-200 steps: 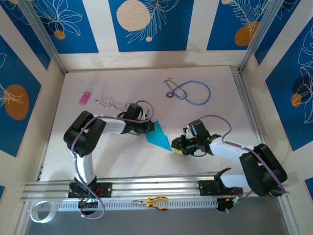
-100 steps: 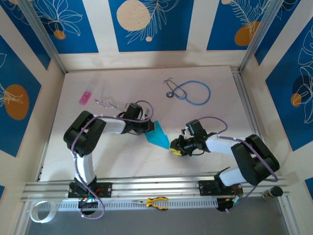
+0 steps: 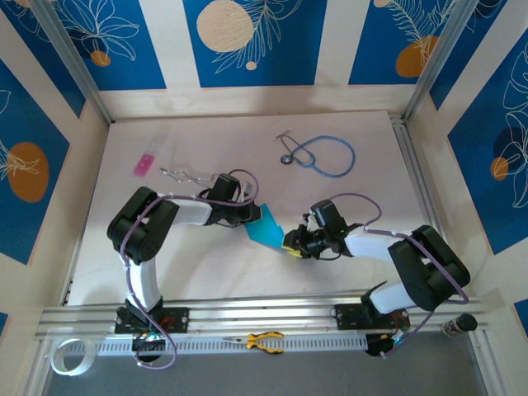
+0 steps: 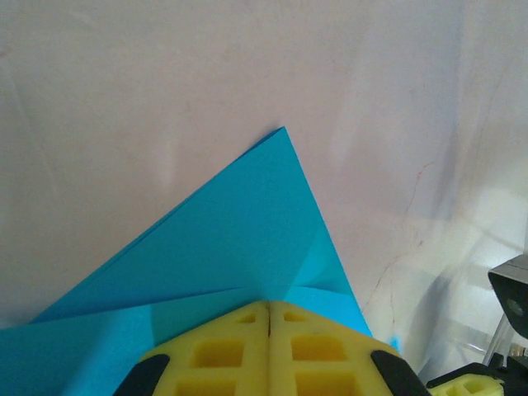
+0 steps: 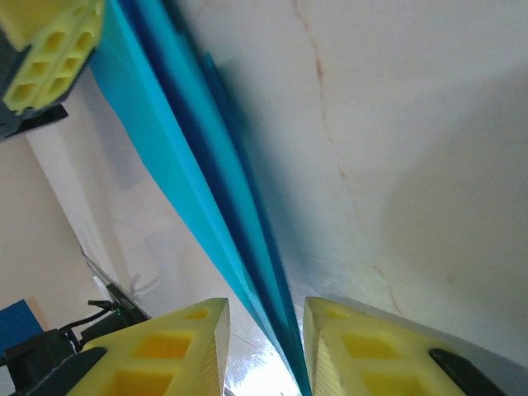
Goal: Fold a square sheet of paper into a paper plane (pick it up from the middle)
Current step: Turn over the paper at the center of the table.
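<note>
Paper: a folded cyan wedge (image 3: 266, 229) lying about mid-tabletop (image 3: 214, 272), between the two tools.
Long axis: runs from far-left to near-right. The wide end sits by the left tool (image 3: 252, 216) and the narrow tip is at the right tool (image 3: 289, 244), aimed toward the near-right corner.
Folds: in the left wrist view the paper (image 4: 239, 239) shows overlapping layers and one sharp corner pointing straight away from that tool.
Left tool: the pads (image 4: 268, 330) are pressed together with their tips set on the paper's wide end. Whether a layer is pinched between them cannot be told.
Right tool: the pads are spread (image 5: 266, 330) and straddle the paper's narrow end (image 5: 165, 140), which runs on toward the left tool (image 5: 49, 41).
Left arm: the elbow is out toward the left edge and the forearm lies low, reaching right.
Right arm: the elbow is out toward the right edge and the forearm lies low, reaching left, so the tools face each other.
Elsewhere: a stethoscope (image 3: 328, 157) lies toward the far edge, a pink rectangle (image 3: 144, 164) is at far-left, and pliers (image 3: 264, 340) lie on the near rail.
</note>
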Tool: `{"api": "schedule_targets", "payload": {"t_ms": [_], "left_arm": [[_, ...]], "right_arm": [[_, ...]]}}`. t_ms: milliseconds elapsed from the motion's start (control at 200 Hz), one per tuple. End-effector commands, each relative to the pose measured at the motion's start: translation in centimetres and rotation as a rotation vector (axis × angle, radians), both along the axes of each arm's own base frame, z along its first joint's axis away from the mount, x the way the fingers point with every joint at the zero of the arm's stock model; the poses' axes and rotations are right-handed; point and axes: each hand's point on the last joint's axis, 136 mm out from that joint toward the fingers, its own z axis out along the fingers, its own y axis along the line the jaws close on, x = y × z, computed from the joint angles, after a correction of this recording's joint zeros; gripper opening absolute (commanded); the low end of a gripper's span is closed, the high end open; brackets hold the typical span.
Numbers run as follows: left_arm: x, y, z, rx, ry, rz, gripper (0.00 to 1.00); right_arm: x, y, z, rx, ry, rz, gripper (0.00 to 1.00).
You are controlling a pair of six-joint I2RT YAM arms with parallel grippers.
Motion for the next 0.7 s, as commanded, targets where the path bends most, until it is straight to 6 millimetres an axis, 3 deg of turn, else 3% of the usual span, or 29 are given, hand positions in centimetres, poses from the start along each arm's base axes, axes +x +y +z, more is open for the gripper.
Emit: {"api": "schedule_targets", "payload": {"t_ms": [0,405,520,695], "left_arm": [[-1.1,2.2,-3.6,0.096,0.097,0.047,0.06],[-0.3,1.2,-1.3,0.039,0.073,0.044,0.10],[0.4,0.7,0.7,0.007,0.036,0.039,0.13],[1.3,0.1,5.3,-0.046,-0.064,0.024,0.28]], "right_arm": [[0.8,0.4,0.3,0.015,-0.036,-0.012,0.30],[1.1,0.5,0.6,0.034,-0.076,0.004,0.21],[1.1,0.1,0.7,0.030,-0.091,0.000,0.17],[1.3,-0.5,2.3,0.027,-0.152,0.018,0.10]]}}
